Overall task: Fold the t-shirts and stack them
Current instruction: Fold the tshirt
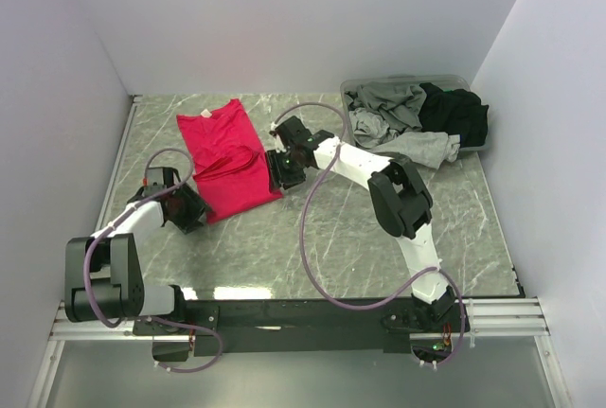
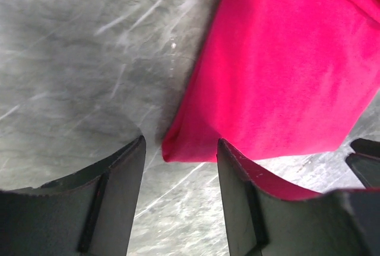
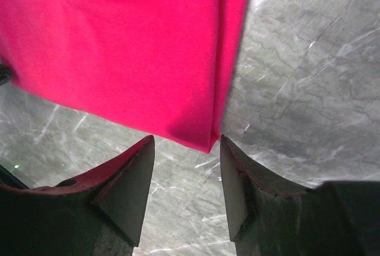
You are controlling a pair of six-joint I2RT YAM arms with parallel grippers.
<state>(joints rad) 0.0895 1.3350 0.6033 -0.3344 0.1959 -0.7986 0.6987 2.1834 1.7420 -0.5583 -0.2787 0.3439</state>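
A bright pinkish-red t-shirt (image 1: 224,155) lies folded lengthwise on the marble table. My left gripper (image 1: 187,207) is open just off its near left corner, which shows in the left wrist view (image 2: 178,149) between the fingers (image 2: 113,190), untouched. My right gripper (image 1: 284,173) is open at the shirt's near right corner (image 3: 205,140), its fingers (image 3: 133,179) either side of that corner and empty. Grey and black t-shirts (image 1: 417,115) are heaped in the tub.
A grey plastic tub (image 1: 469,82) stands at the back right against the wall. The marble table (image 1: 284,247) has white walls on the left, back and right. The black rail with the arm bases (image 1: 303,313) runs along the near edge.
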